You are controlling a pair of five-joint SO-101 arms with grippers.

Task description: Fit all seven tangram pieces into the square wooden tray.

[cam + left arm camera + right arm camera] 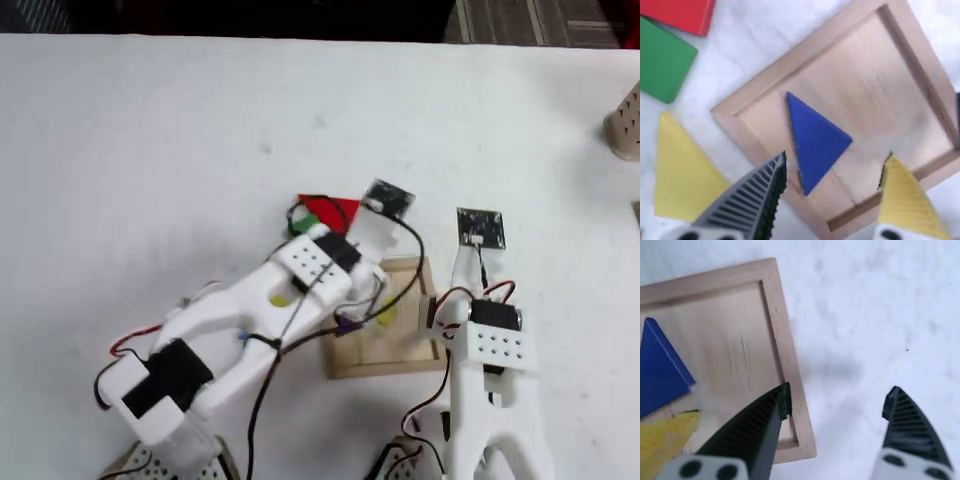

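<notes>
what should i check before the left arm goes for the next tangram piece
1. Left gripper open and empty: ok.
2. Blue triangle lying flat inside the tray: ok.
3. Tray floor free for more pieces: ok, mostly bare wood.
4. All pieces in: not ok; yellow triangle, green piece and red piece lie outside on the table.
5. Right gripper open, holding nothing: ok, though one finger hangs over the tray's rim.
6. Where the other pieces are: cannot tell.
</notes>
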